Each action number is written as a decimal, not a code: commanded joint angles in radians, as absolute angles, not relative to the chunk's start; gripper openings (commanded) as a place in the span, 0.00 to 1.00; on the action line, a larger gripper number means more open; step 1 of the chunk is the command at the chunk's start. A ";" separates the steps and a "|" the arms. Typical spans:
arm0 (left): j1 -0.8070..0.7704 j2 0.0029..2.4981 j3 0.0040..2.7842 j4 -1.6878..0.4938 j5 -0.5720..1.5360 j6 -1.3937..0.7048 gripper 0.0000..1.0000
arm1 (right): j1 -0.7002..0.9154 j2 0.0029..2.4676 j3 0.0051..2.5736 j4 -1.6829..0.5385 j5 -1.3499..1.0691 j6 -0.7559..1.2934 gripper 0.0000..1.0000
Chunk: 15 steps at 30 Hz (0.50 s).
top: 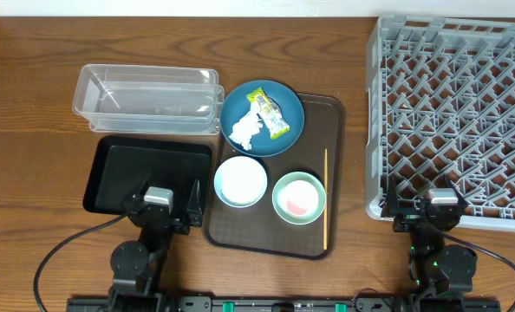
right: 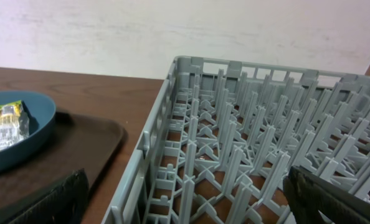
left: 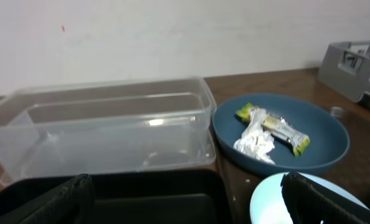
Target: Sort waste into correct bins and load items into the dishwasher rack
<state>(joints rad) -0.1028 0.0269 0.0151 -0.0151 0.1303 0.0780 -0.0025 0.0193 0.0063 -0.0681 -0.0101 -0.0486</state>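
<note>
The dark blue dish (top: pixel 262 117) sits at the brown tray's back and holds the yellow-green wrapper (top: pixel 270 113) and white tissue (top: pixel 246 132); both also show in the left wrist view (left: pixel 281 130). Two pale bowls (top: pixel 240 181) (top: pixel 299 197) stand in front of it, the right one pink inside. The wooden stick (top: pixel 326 198) lies along the tray's right side. The clear tub (top: pixel 149 98) and black tray (top: pixel 145 174) are at the left, the grey rack (top: pixel 457 113) at the right. My left gripper (top: pixel 159 208) is open over the black tray's near edge. My right gripper (top: pixel 440 211) is open at the rack's near edge.
The brown serving tray (top: pixel 327 113) lies between the bins and the rack. A wall runs behind the table in both wrist views. Cables trail from both arm bases at the front edge.
</note>
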 commanded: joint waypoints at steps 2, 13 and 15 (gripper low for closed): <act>-0.103 0.084 0.016 -0.072 0.115 -0.007 0.98 | 0.007 0.020 0.014 -0.071 0.005 -0.015 0.99; -0.103 0.436 0.246 -0.085 0.120 -0.088 0.98 | 0.007 0.173 0.187 -0.151 0.011 0.081 0.99; -0.103 0.522 0.332 -0.133 0.124 -0.088 0.98 | 0.007 0.250 0.239 -0.154 0.011 0.081 0.99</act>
